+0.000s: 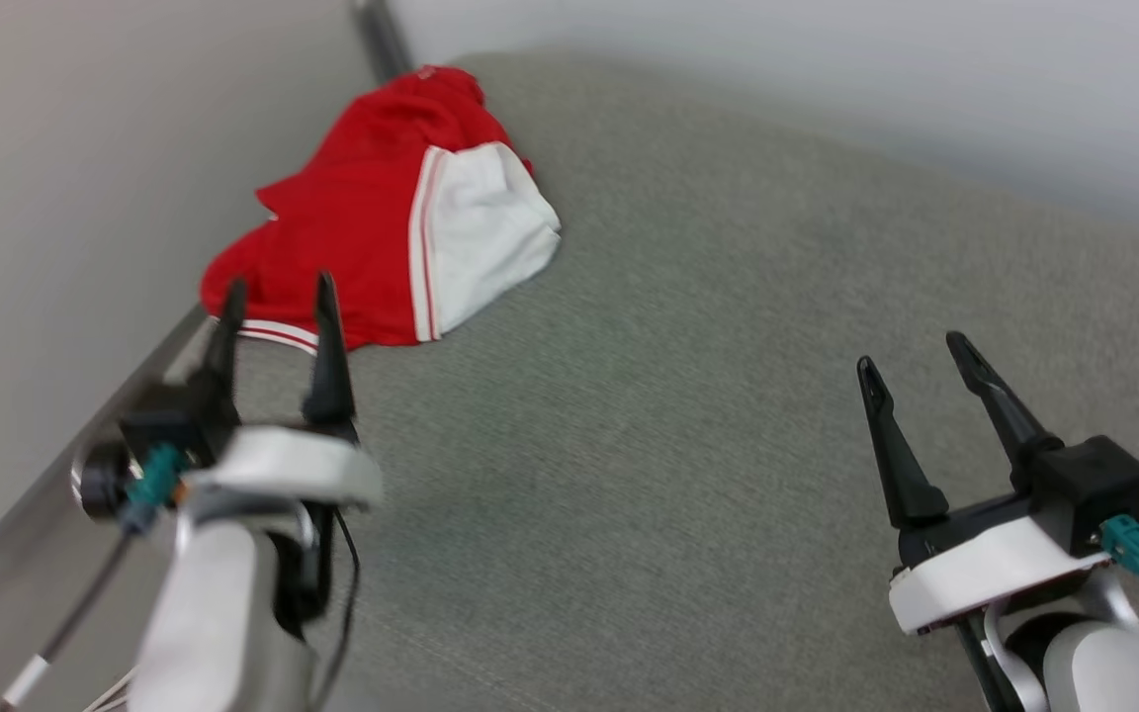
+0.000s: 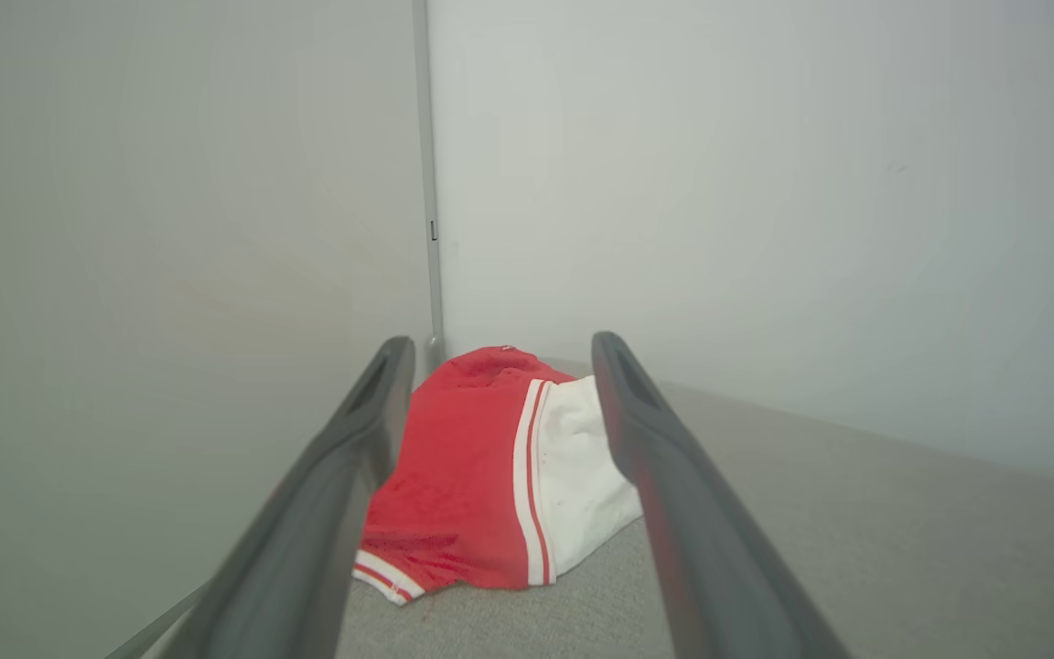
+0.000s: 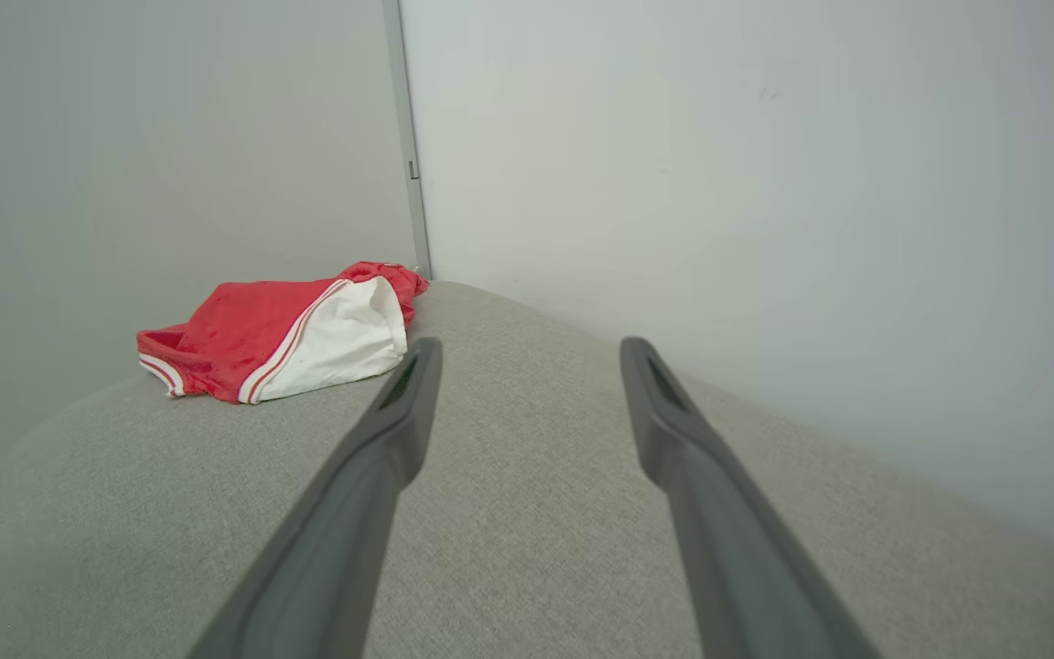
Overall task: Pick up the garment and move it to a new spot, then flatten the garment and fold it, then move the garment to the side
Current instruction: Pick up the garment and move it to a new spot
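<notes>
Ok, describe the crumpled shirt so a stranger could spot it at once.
Find the wide grey fabric surface and follow it to the far left corner where two pale walls meet. There lies a crumpled red jersey garment with a white sleeve and striped trim, vivid against the grey cloth.

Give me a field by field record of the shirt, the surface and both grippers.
garment: red with a white sleeve, crumpled in a heap
place: far left corner of the grey fabric surface, beside the wall
left gripper: open, empty, pointed at the garment
right gripper: open, empty, over bare surface
task stage: garment not yet picked up
</notes>
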`<state>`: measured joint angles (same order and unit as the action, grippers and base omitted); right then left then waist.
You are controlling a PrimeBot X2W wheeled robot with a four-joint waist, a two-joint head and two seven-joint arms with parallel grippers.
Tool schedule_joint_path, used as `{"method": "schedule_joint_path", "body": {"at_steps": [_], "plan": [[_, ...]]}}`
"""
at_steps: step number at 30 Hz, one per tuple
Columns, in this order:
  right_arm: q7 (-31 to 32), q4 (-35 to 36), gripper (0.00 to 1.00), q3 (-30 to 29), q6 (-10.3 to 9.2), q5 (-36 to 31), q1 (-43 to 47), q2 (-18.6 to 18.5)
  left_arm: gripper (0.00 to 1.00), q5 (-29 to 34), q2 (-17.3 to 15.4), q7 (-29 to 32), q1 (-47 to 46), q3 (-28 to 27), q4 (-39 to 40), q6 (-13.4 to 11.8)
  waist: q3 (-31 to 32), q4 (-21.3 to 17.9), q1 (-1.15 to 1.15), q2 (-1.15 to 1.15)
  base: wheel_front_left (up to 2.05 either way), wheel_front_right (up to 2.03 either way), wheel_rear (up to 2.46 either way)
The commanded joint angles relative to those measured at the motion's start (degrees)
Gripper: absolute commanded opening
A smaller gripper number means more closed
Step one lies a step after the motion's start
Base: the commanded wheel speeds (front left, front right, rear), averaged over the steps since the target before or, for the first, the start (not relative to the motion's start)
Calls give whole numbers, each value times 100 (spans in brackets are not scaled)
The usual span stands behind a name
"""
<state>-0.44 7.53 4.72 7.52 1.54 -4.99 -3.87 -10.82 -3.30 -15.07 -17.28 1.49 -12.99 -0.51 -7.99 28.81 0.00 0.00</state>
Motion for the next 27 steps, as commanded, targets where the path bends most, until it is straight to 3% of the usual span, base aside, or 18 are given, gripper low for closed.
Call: {"method": "schedule_joint_path", "body": {"at_steps": [1,5,9,18,22,27], "plan": [[52,108,100,107,-5,56,-180,-153,100,-12,-134,-9,-492,-104,-103,17,-681,-522,0,0,0,0,0],[113,282,100,180,-5,115,-494,-414,100,-68,-398,285,-1443,-246,-220,19,-1394,-952,0,0,0,0,0],[36,392,100,232,-5,154,-847,-574,100,-168,-868,938,-2291,-452,-271,86,-2021,-1385,0,0,0,0,0],[-282,564,100,312,-5,202,-1457,-633,100,-669,-1970,3236,-3246,-845,-1184,398,-2767,-2102,0,0,0,0,0],[-374,652,100,333,-5,209,-1564,-602,100,-868,-2382,4343,-3221,-1095,-1758,247,-2904,-2307,0,0,0,0,0],[-421,715,100,299,-5,217,-1598,-595,100,-1095,-2572,5233,-3029,-1335,-2205,38,-3012,-2417,0,0,0,0,0]]}}
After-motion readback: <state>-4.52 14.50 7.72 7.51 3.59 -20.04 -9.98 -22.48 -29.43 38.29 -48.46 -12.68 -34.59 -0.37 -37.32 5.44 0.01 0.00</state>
